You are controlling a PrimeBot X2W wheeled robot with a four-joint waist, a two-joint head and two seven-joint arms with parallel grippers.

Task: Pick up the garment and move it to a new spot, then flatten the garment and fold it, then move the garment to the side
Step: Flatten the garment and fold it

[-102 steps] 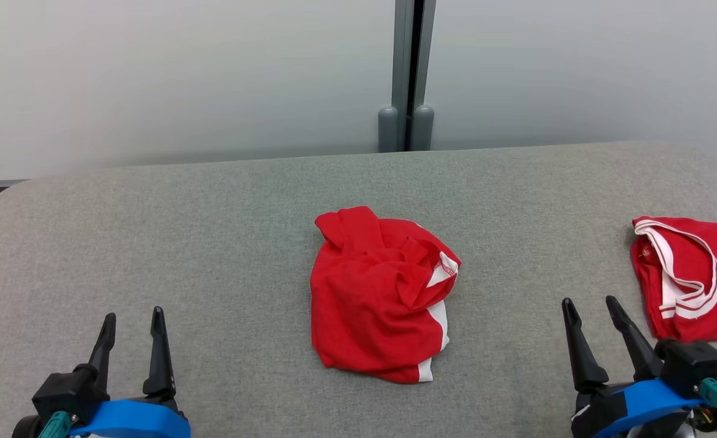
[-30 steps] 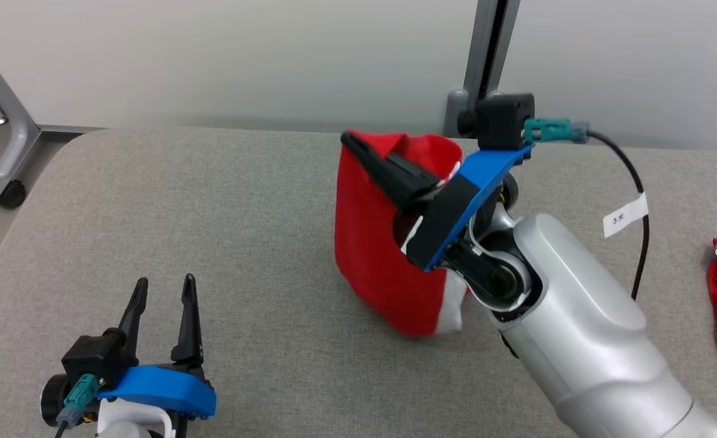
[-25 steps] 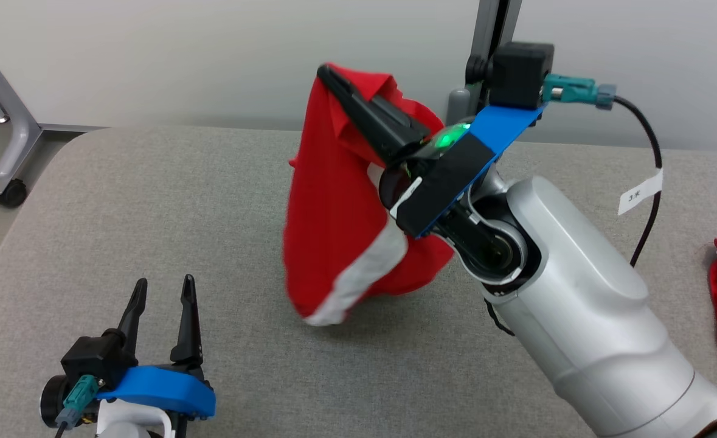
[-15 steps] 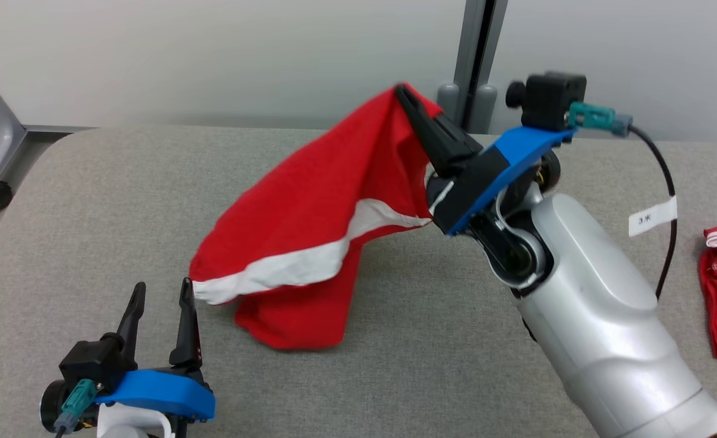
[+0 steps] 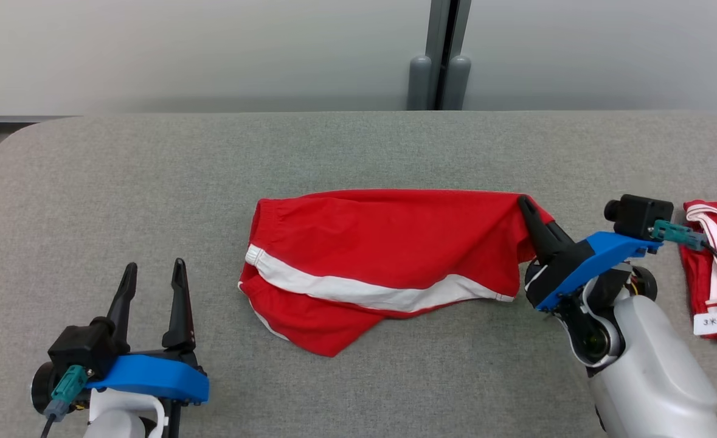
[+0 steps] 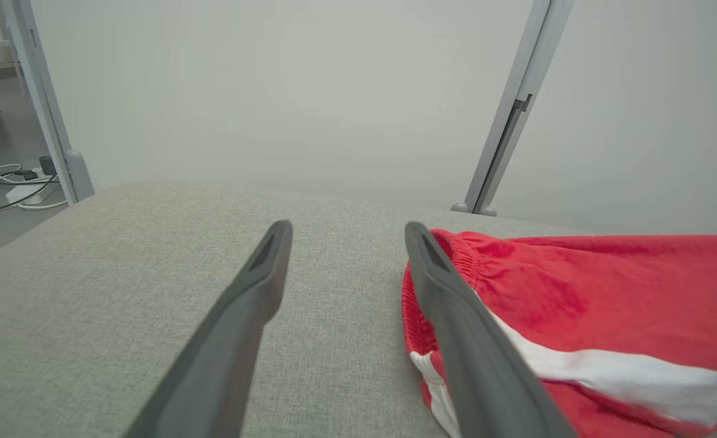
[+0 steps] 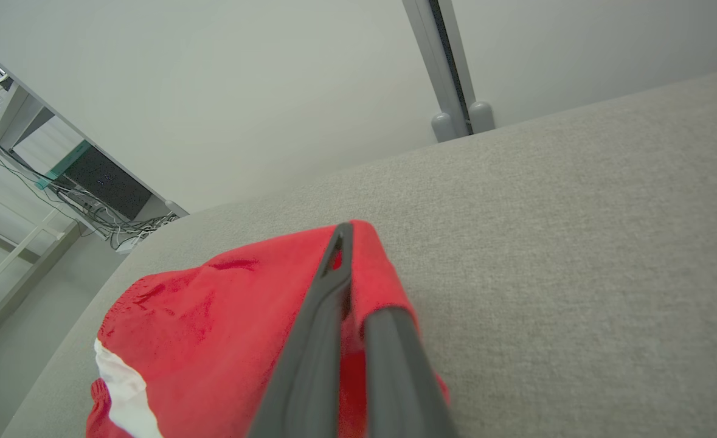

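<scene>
Because it is thin, limp knit cloth, the garment should weigh almost nothing and hold no shape of its own. How it lies bears that out. The wide grey fabric-covered table [image 5: 151, 170] carries the red pair of shorts with a white side stripe [image 5: 388, 237] near its middle. They are stretched from 9 to 3 o'clock and mostly flat, with a loose lower layer poking out toward 7 o'clock. A second red-and-white folded garment [image 5: 714, 267] sits well apart at the table's 3 o'clock edge.

The right gripper [image 5: 523, 204] is at the shorts' 3 o'clock end. Its fingers are pressed together on a pinch of red cloth, which rises slightly off the table and wrinkles toward the grip. The left gripper [image 5: 154, 266] waits at 8 o'clock from the shorts, near them but not touching, with its fingers spread wide and nothing between them.

Any unsupported span will probably sag, and the rough table covering is likely to drag on the cloth rather than let it slide. A shallow pinch may catch one layer and peel it from the other. The best hold for the free gripper looks to be the gathered elastic waistband [image 5: 268, 214] at 9 o'clock. It is thicker and less likely to slip, and it sits opposite the corner already gripped, so the two holds could pull the cloth taut.
</scene>
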